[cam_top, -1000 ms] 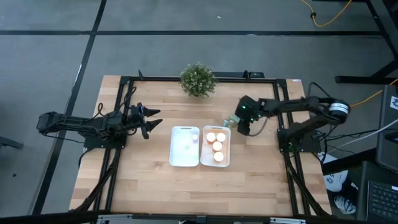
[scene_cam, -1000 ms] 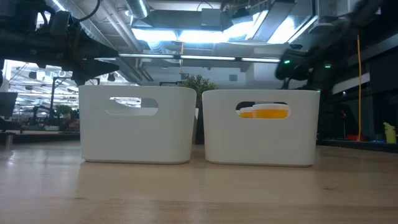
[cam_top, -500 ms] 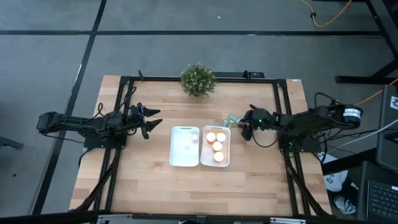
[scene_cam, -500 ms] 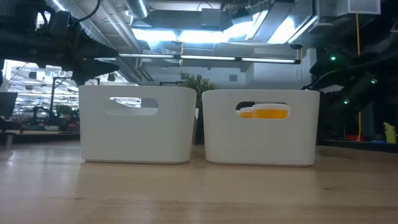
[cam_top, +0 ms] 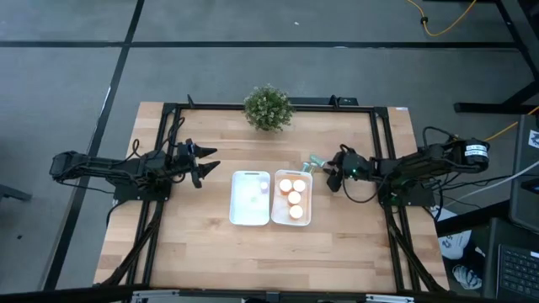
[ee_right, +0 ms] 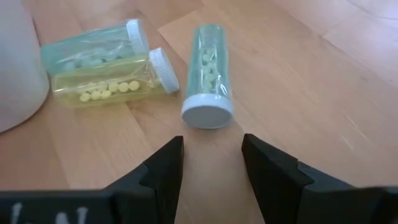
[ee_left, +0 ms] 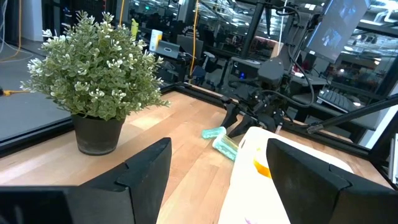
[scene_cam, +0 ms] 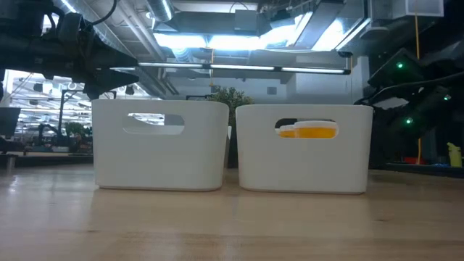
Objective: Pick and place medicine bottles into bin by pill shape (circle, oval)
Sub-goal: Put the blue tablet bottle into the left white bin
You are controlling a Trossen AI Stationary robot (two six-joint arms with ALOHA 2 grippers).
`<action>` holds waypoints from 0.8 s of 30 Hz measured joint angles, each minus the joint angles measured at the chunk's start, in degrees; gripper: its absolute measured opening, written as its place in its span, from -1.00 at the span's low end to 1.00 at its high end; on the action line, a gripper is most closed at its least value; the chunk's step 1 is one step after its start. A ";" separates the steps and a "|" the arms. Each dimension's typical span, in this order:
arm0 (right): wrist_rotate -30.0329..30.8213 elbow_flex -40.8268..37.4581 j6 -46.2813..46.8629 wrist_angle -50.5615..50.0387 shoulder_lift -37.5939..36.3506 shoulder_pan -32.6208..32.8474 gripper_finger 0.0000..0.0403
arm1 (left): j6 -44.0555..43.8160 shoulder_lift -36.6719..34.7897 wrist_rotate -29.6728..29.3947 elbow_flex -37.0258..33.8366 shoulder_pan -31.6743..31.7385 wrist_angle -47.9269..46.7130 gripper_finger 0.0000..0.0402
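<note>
Three medicine bottles lie on their sides on the wood just past the right bin's far right corner: a teal one [ee_right: 208, 68] with its white cap [ee_right: 207, 115] turned toward my right gripper, another teal one [ee_right: 93, 48], and a yellow-green one [ee_right: 112, 88] beside it. In the high view they form a small cluster [cam_top: 312, 162]. My right gripper [ee_right: 211, 163] is open, slanting down, its fingers just short of the first bottle's cap. Four orange bottles [cam_top: 292, 197] stand in the right bin [cam_top: 307, 220]. My left gripper [cam_top: 206, 164] hovers open, left of the left bin [cam_top: 236, 210].
The two white bins stand side by side at the table's middle [scene_cam: 159, 145] [scene_cam: 304, 148]. A potted plant [cam_top: 269, 108] sits at the far edge. A black frame rail [cam_top: 381, 143] runs past my right arm. Bare wood lies toward the near edge.
My right arm has folded down from a raised pose. Its gripper has sunk toward the table beside the loose bottles, drawn slightly toward the right edge, and tipped. Most of this came in the first half second. Bottles and bins have stayed put.
</note>
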 joint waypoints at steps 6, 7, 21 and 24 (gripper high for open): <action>0.88 -1.70 1.23 2.69 -0.04 0.37 -0.01 | 0.00 0.01 0.00 0.00 0.00 -0.01 0.27; 0.78 -2.39 1.13 3.92 -0.05 0.37 0.04 | 0.00 0.00 0.01 0.01 0.00 -0.01 0.27; 3.88 -4.29 1.38 8.22 0.15 2.77 0.28 | 0.00 0.01 0.01 0.02 0.00 0.01 0.27; 4.71 -4.30 1.81 8.96 0.16 2.82 0.28 | 0.00 -0.01 0.00 0.01 0.00 -0.01 0.27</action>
